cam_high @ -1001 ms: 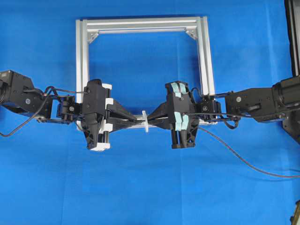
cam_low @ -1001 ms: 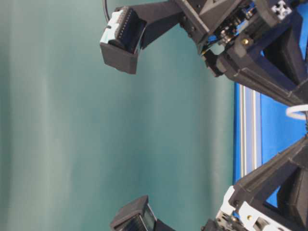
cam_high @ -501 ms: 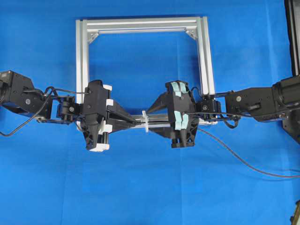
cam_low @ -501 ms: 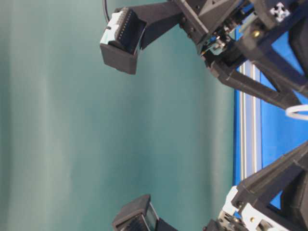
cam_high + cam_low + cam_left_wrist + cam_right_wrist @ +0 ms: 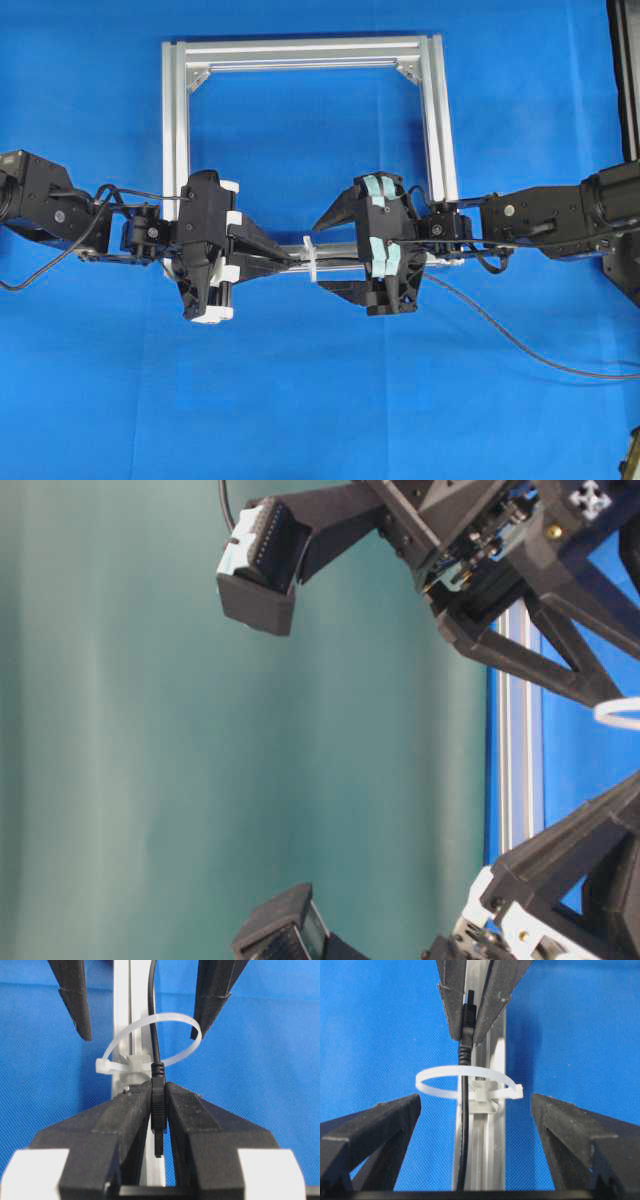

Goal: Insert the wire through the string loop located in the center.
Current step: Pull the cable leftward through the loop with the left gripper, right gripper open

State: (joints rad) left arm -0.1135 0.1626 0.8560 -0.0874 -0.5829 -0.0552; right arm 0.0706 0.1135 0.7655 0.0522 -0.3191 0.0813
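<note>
The surface [image 5: 100, 400] is covered in blue cloth and carries a silver frame [image 5: 176, 120]; its lower bar, at 6 o'clock in the overhead view, bears the work.

The left pincer [image 5: 159, 1105] is clamped on the plug [image 5: 158, 1110] of the wire [image 5: 151, 1010]. The right pincer [image 5: 470, 1110] stands wide apart and holds nothing, one finger [image 5: 370, 1130] on each side of the bar.

The loop [image 5: 150, 1042] is a white cable tie fixed to the bar, standing upright across it. In both wrist views the wire runs through the loop: the plug sits on the left pincer's side, the cable trails off toward the right arm, at 12 o'clock in the left wrist view.

Handling, as a judgement:
- Wire: light and limp. It will sag and follow any pull, and it offers no push stiffness along its length.
- Plug: rigid, ribbed moulding, the only firm hold. Grip it across its flat sides, as the left pincer does now.
- Loop: thin, springy plastic. It will flex if the cable drags on it, so draw the wire along the bar's axis and avoid side load.
</note>
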